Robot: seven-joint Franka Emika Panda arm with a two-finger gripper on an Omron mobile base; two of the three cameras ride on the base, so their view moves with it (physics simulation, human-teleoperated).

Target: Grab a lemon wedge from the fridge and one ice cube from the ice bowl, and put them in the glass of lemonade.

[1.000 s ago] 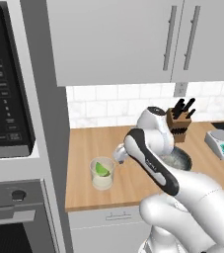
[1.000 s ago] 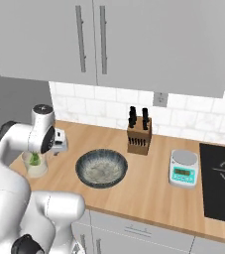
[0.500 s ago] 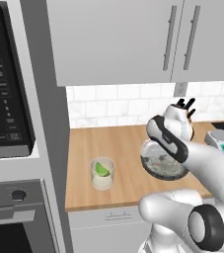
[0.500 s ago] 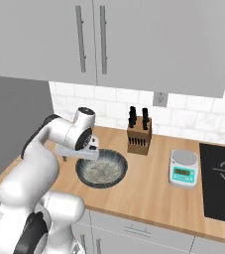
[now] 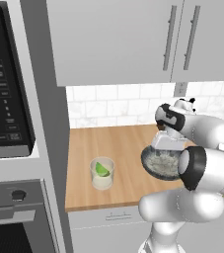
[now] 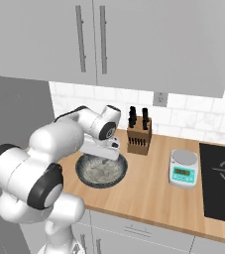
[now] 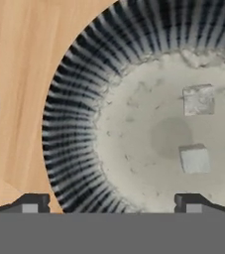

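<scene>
From the left base view, the glass of lemonade (image 5: 102,173) stood on the wooden surface (image 5: 118,148) with the lemon wedge (image 5: 101,169) inside. From the right base view, the arm hung over the ice bowl (image 6: 101,171). In the hand view, the end effector (image 7: 111,202) was spread wide above two ice cubes (image 7: 195,158).

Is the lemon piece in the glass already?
Yes. The lemon wedge sits inside the glass of lemonade, on the pale drink.

Grey cabinets (image 6: 134,39), white-tiled wall (image 5: 113,106)
</scene>
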